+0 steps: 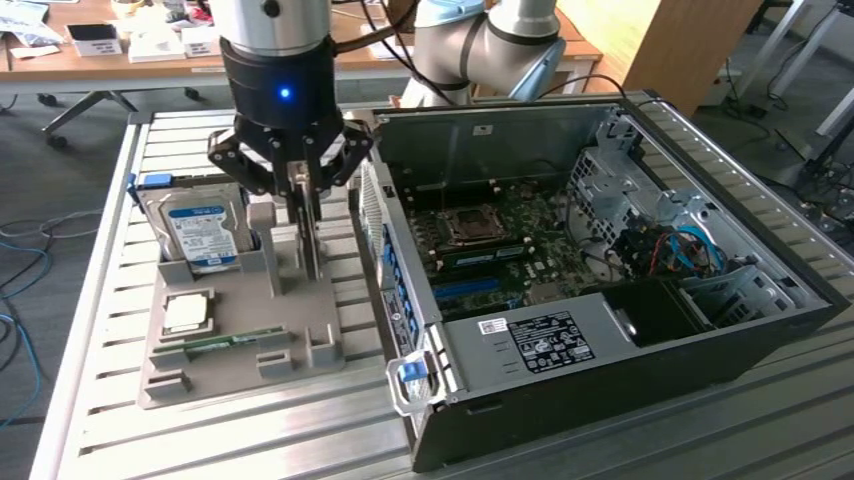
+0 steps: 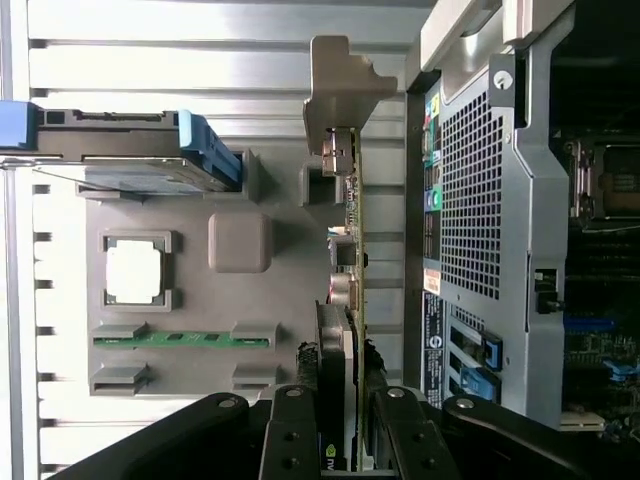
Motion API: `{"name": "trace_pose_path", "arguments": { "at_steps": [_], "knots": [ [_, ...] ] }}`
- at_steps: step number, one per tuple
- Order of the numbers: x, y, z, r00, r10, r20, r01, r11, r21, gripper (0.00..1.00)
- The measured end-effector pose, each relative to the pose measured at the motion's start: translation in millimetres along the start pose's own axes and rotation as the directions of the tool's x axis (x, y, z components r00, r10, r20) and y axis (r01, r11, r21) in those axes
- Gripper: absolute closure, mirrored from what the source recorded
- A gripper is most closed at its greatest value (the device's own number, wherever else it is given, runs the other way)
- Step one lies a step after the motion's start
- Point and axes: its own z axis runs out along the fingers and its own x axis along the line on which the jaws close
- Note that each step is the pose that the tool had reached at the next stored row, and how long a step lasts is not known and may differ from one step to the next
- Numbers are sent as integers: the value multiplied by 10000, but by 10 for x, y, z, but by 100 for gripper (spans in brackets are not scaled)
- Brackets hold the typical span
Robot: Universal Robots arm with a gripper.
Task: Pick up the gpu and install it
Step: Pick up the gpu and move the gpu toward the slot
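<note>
The gpu [image 1: 311,235] is a thin dark card standing on edge over the grey holder tray [image 1: 240,375], close to the open computer case [image 1: 641,110]. My gripper [image 1: 304,195] reaches straight down onto its top edge, one finger on each side of the card. In the wrist view the gpu [image 2: 352,260] appears edge-on, with its metal bracket [image 2: 340,90] at the far end. There my gripper [image 2: 345,440] is shut on the card, its black fingers [image 2: 292,430] pressed against both faces. I cannot tell whether the card is still seated in the tray's stand.
On the tray a hard drive [image 1: 200,230] with a blue-white label stands upright; a CPU [image 1: 187,312] lies flat and a green memory stick [image 1: 220,342] stands on its long edge. The case lies on its side, motherboard [image 1: 494,240] exposed. The slatted metal table [image 1: 134,440] carries everything.
</note>
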Motion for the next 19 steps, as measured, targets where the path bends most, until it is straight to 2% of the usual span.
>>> {"name": "trace_pose_path", "arguments": {
  "at_steps": [10,19],
  "knots": [
    [-3,6,-144,10000,1,0,-1,10000,0,73],
    [-8,16,-361,10000,0,-1,0,10000,0,73]
  ]
}}
